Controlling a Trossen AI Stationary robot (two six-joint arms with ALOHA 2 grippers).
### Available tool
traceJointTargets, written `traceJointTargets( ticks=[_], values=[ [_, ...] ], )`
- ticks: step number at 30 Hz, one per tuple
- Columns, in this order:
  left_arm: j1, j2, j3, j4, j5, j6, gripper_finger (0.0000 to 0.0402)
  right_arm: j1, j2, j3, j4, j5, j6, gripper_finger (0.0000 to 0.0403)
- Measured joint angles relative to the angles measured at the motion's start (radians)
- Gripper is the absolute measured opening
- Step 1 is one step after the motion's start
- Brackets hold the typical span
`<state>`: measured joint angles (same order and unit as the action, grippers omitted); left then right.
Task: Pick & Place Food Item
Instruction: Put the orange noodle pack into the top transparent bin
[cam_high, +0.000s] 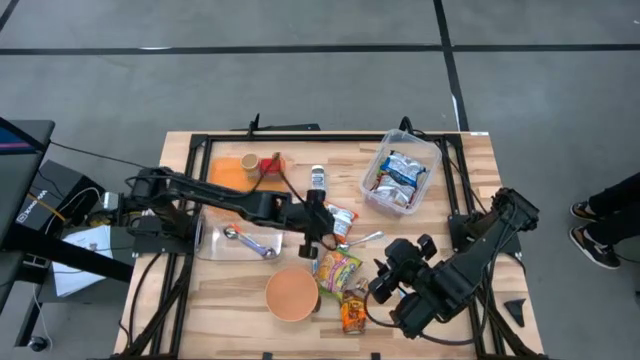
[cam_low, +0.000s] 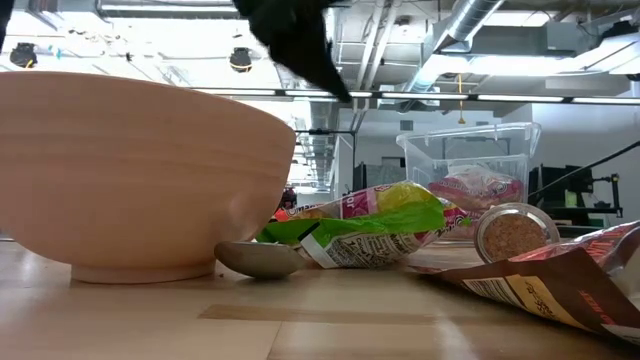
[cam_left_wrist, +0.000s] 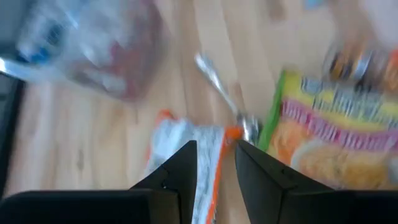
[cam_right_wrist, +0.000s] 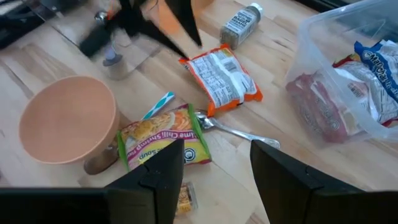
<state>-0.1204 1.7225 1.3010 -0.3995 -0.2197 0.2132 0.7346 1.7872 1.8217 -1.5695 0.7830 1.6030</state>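
Note:
A white-and-orange snack packet lies flat on the wooden table, also in the right wrist view. A green-and-yellow soup packet lies beside a tan bowl, one end on a spoon. My left gripper hovers over the white-and-orange packet, fingers a little apart and empty. My right gripper is open and empty, above the table near the soup packet.
A clear tub with food packets stands at the far right. An orange plate, a spice bottle, a clear tray with a spoon, and an orange packet lie around. The bowl fills the low view's left.

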Motion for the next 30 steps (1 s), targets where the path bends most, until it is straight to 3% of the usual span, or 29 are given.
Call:
traceJointTargets(
  ticks=[5,15,18,30],
  values=[
    [-0.010,0.079,0.000,-0.009,0.001,0.094,0.0102,0.010,-0.034,-0.002,-0.001,0.004,0.011,0.0180],
    [0.006,0.187,-0.001,0.011,-0.037,0.096,0.0102,0.025,-0.126,0.000,-0.002,0.090,0.013,0.0180],
    [0.013,0.199,-0.001,0.016,-0.078,0.089,0.0102,0.024,-0.131,0.000,-0.001,0.091,-0.002,0.0180],
    [0.023,0.225,-0.001,0.014,-0.045,0.089,0.0102,0.024,-0.132,0.000,-0.001,0.093,-0.005,0.0180]
  ],
)
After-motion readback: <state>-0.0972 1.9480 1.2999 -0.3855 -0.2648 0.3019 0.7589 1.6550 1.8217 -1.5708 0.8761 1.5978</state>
